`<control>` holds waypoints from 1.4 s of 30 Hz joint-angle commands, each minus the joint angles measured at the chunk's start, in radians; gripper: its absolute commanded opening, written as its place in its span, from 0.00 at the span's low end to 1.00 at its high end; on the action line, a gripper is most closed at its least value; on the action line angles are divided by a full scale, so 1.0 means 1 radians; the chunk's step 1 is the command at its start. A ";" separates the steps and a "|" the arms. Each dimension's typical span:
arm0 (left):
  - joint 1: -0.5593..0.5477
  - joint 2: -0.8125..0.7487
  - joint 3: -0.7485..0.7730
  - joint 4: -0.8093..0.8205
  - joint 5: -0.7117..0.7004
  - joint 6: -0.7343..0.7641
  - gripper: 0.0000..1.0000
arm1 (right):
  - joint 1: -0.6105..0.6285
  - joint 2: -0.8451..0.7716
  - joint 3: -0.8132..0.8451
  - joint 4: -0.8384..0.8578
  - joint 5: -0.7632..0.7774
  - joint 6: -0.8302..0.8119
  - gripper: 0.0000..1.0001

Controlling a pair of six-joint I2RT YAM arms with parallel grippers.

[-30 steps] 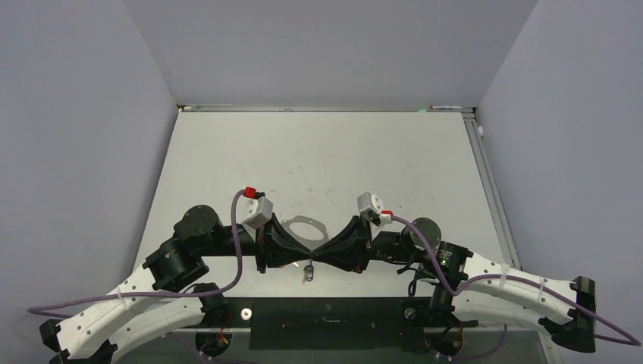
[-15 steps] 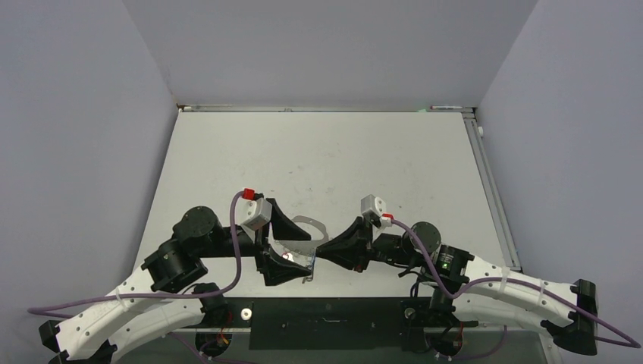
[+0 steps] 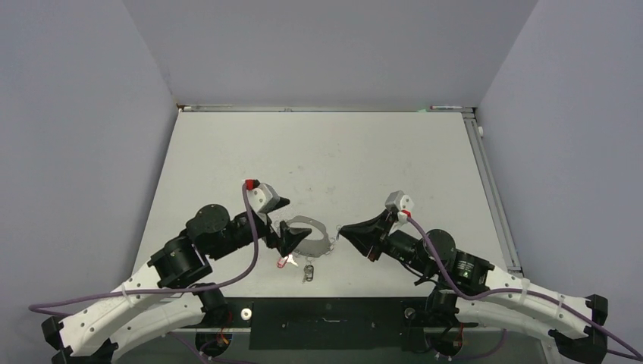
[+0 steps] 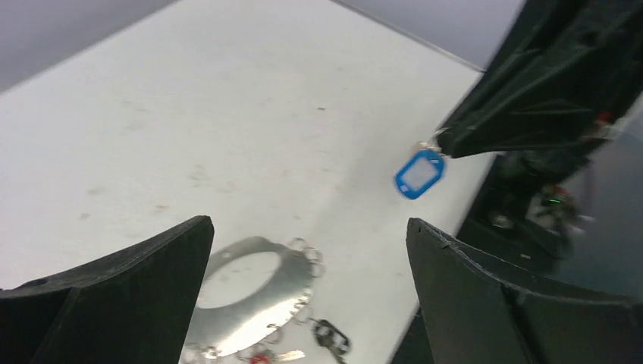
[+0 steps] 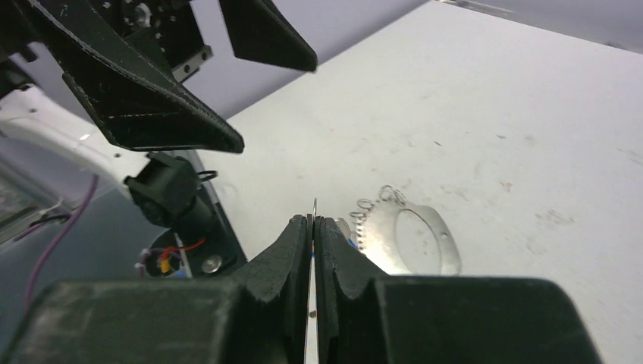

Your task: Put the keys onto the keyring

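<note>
— Between the right fingers (image 3: 350,232)?
— The blue key (image 4: 418,174), pinched tight, clear of the table (image 3: 341,152).
— Left fingers (image 3: 288,239)?
— Spread wide, empty, over the keyring (image 4: 296,284). It lies flat on the table, with the red key (image 3: 284,262) and dark key (image 3: 308,271) at its near edge.

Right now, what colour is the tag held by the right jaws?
The tag is blue, pale in the middle; the left wrist view shows it best.
</note>
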 commanded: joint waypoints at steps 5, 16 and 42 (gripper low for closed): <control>0.018 0.122 -0.171 0.220 -0.346 0.498 0.97 | 0.002 -0.088 -0.016 -0.182 0.248 -0.010 0.05; 0.342 0.529 0.073 -0.112 0.146 0.837 0.98 | 0.002 -0.220 -0.035 -0.228 0.241 0.046 0.05; -0.118 0.608 0.008 0.107 -0.497 -0.142 0.69 | 0.003 -0.206 -0.085 -0.358 0.510 0.205 0.05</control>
